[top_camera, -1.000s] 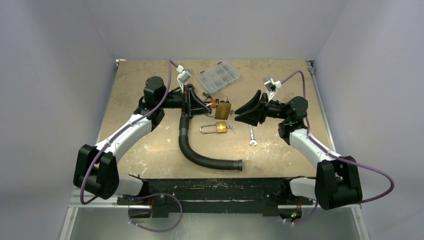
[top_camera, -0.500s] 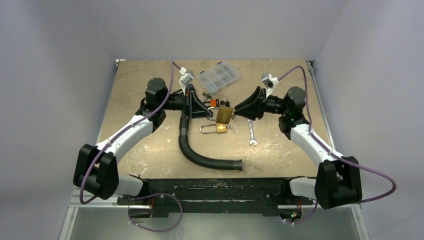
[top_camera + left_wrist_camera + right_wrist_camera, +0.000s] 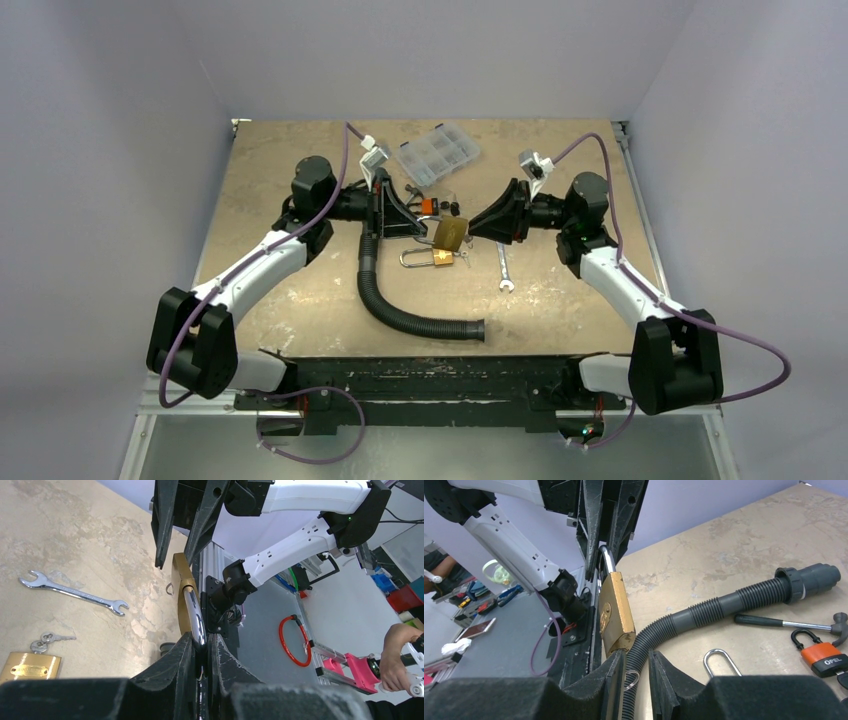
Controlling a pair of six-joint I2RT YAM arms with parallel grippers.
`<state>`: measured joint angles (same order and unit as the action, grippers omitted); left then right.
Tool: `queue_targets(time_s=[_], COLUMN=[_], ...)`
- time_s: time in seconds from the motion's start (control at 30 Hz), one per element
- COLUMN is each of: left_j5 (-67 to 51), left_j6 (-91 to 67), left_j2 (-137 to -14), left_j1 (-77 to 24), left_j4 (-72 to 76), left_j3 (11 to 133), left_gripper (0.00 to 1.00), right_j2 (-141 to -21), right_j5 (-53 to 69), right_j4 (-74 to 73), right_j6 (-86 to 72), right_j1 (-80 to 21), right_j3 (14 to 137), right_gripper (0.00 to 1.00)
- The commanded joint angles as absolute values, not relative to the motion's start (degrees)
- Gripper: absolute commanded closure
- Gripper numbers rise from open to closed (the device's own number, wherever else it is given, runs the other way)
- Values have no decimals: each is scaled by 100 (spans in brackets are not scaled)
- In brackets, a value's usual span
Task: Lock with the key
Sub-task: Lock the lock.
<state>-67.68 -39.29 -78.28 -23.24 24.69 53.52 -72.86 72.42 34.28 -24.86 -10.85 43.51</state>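
Observation:
A brass padlock (image 3: 450, 235) hangs in the air over the middle of the table. My left gripper (image 3: 418, 222) is shut on its steel shackle (image 3: 193, 615); the jaws (image 3: 201, 640) pinch the shackle tight. In the right wrist view the brass body (image 3: 614, 612) points its bottom end at my right gripper (image 3: 636, 655). My right gripper (image 3: 475, 225) is narrowly open at the lock's bottom end. Its left finger (image 3: 616, 672) touches the lock's bottom. A thin key ring (image 3: 633, 677) hangs in the gap between the fingers. The key itself is hidden.
A second brass padlock (image 3: 440, 258) with small keys (image 3: 47, 639) lies below the held one. Also on the table: a wrench (image 3: 505, 270), a black corrugated hose (image 3: 400, 315), an orange padlock (image 3: 824, 657), a small hammer (image 3: 784, 622) and a clear organizer box (image 3: 437, 153) at the back.
My right gripper has narrowed its jaws. The left gripper has shifted the padlock slightly down and right.

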Motion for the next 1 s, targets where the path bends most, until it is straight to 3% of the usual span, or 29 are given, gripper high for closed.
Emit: queue_targets(time_s=[0.0, 0.27, 0.5, 0.63, 0.97], left_j5=[-6838, -6829, -6820, -6820, -6838], left_j6=[-4022, -4052, -4096, -4131, -4175], left_j2=[-7756, -7787, -7787, -7787, -7762], left_j1=[-2338, -2353, -2357, -2363, -2389], left_j4=[3218, 3273, 3325, 3367, 3397], left_j3=[5476, 5469, 5486, 5497, 5468], left_gripper=[100, 100, 100, 100, 100], right_j2=[-7225, -7257, -7448, -7585, -7616], right_j5=[7594, 7651, 7585, 7598, 7359], right_j4=[3561, 4502, 5664, 6192, 5696], right_j6=[-2518, -3286, -4503, -4876, -4429], right_j1=[-1073, -1074, -1080, -1076, -1076], right_j3=[4378, 4257, 3925, 3812, 3910], right_gripper=[68, 63, 70, 66, 59])
